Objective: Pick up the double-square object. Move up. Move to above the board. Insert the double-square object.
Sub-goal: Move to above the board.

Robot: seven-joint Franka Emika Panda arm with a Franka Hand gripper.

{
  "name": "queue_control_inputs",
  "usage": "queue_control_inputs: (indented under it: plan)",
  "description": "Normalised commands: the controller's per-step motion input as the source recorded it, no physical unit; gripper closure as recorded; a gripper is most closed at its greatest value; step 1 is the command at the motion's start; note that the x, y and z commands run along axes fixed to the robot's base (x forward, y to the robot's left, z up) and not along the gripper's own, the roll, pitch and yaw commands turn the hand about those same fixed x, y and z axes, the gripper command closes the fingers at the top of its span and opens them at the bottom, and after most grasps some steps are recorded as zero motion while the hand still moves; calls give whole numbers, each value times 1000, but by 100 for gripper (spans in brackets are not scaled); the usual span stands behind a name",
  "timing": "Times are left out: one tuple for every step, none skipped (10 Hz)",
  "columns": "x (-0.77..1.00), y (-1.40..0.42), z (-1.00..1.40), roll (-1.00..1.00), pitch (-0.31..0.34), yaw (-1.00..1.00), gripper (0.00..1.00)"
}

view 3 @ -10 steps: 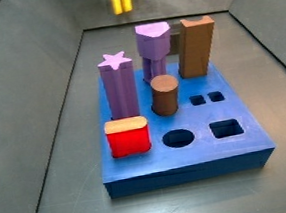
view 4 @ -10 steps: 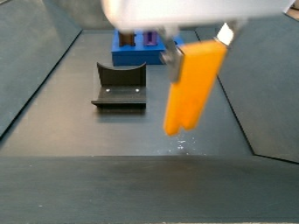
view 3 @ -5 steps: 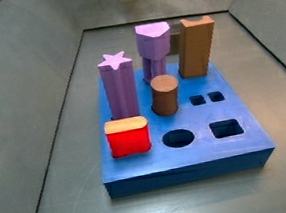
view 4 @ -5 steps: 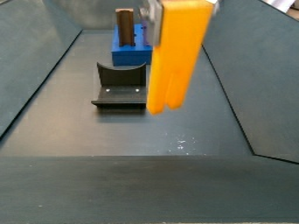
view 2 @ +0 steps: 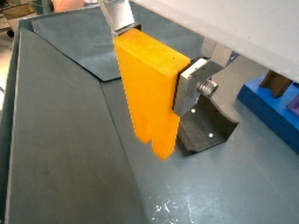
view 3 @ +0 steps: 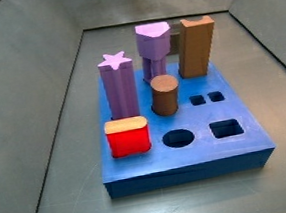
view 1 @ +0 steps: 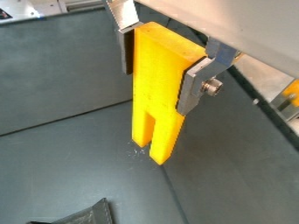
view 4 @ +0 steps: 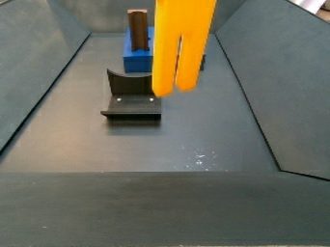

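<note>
Gripper (view 1: 163, 63) sits high above the grey floor, fingers pointing down — clenched on the double-square object (view 1: 156, 92), a tall bright yellow block of 2 joined square columns with a groove between them. In both wrist views the flat silver finger plates (view 2: 193, 85) press the block's upper part from 2 opposite sides; the lower end hangs free, clear of the floor, groove visible at the bottom tip in a wrist view. Block hangs roughly upright, lengthwise in line with the fingers.

In a side view the yellow block (view 4: 183, 43) runs off the top edge of the picture — gripper itself out of that view, only the 2 column ends show, hanging in the air above the floor. Behind and below it stands the dark L-shaped fixture (view 4: 130, 96) on its base plate, and further back the board (view 4: 145, 53), a thick blue rectangular block.

In the side view on the board, neither gripper nor yellow block appears. The board (view 3: 194, 156) lies flat with a purple star-topped peg (view 3: 119, 84), a purple pentagon-topped peg (view 3: 155, 48), a tall brown rectangular block (view 3: 199, 46), a short brown round peg (view 3: 166, 95) and a red block (view 3: 127, 136) seated in it. The 2 small square holes (view 3: 207, 98), the round hole (view 3: 178, 139) and the larger square hole (view 3: 226, 127) are unfilled.

A wrist view shows the fixture (view 2: 207, 131) just behind the hanging block and a corner of the board (view 2: 275, 112) beyond.
</note>
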Motion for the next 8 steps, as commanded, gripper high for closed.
queue_control_inputs:
  plan:
    - [19,-22,547,65,101,32,100]
    - [16,-18,450,66,102,34,100]
    - [12,-15,256,69,108,38,100]
    - [-94,-1000,48,60,243,-1000,100]
    - [-94,-1000,35,79,225,-1000,100]
    - [-99,-1000,38,99,211,-1000,100]
    - [-106,-1000,37,58,175,-1000,100]
    - [-104,-1000,38,58,176,-955,100]
